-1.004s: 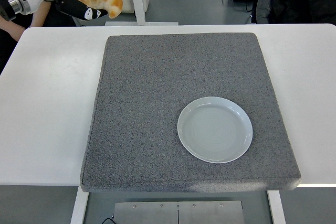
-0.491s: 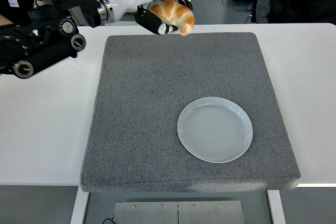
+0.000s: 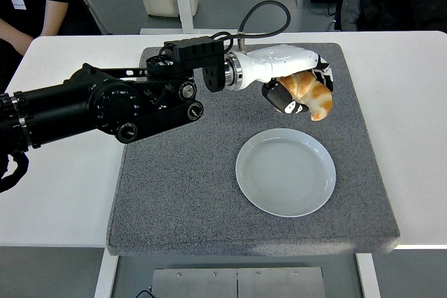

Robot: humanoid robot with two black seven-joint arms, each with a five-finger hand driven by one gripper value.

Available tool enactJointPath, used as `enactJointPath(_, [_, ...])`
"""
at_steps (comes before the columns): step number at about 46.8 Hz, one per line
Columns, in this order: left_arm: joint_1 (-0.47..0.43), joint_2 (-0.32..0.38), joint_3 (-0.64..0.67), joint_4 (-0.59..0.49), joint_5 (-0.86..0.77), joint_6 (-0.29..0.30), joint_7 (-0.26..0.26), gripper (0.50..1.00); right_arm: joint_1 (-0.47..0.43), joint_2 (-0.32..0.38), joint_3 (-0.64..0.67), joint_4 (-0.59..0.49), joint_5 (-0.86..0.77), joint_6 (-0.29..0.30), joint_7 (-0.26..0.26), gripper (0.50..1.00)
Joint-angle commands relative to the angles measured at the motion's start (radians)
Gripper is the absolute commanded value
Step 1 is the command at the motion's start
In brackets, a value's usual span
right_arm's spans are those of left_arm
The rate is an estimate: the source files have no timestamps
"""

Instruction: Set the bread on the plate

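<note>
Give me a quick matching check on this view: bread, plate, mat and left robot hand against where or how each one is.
Things:
1. bread
2. plate
3. grey mat
4. left robot hand

States:
A. lies flat on the white table
B. empty, on the mat's front right
C. closed around the bread
D. held in the air, beyond the plate

Pairs: 1-D, 2-B, 3-A, 4-C

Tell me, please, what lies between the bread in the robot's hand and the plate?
Nothing but bare grey mat. In the head view, the left hand holds the bread above the mat, just beyond the far rim of the empty plate.
</note>
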Motion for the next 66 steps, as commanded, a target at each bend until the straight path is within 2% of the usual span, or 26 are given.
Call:
enactJointPath(1, [0.024,-0.024,0.002,-0.002,0.022,0.009,-0.008,0.500,0.000,0.000,0.000,-0.002,0.000,-0.001,0.000,1.000])
enactJointPath(14, [0.123,-0.016,0.002,-0.051,0.130,0.011,-0.031,0.500,0.000,0.000,0.000,-0.002,0.000,-0.001,0.000,1.000])
enactJointPath(23, [0.167,0.034,0.002,-0.103,0.162,0.011,-0.040,0.500,0.000,0.000,0.002,-0.002,0.000,0.001,0.000,1.000])
enactJointPath(36, [0.235,0.092,0.002,-0.108,0.207,0.012,-0.083,0.500,0.000,0.000,0.000,-0.002,0.000,-0.001,0.000,1.000])
enactJointPath(66, [0.284,0.077,0.001,-0.097,0.203,0.017,-0.083,0.500,0.000,0.000,0.002,-0.002,0.000,-0.001,0.000,1.000])
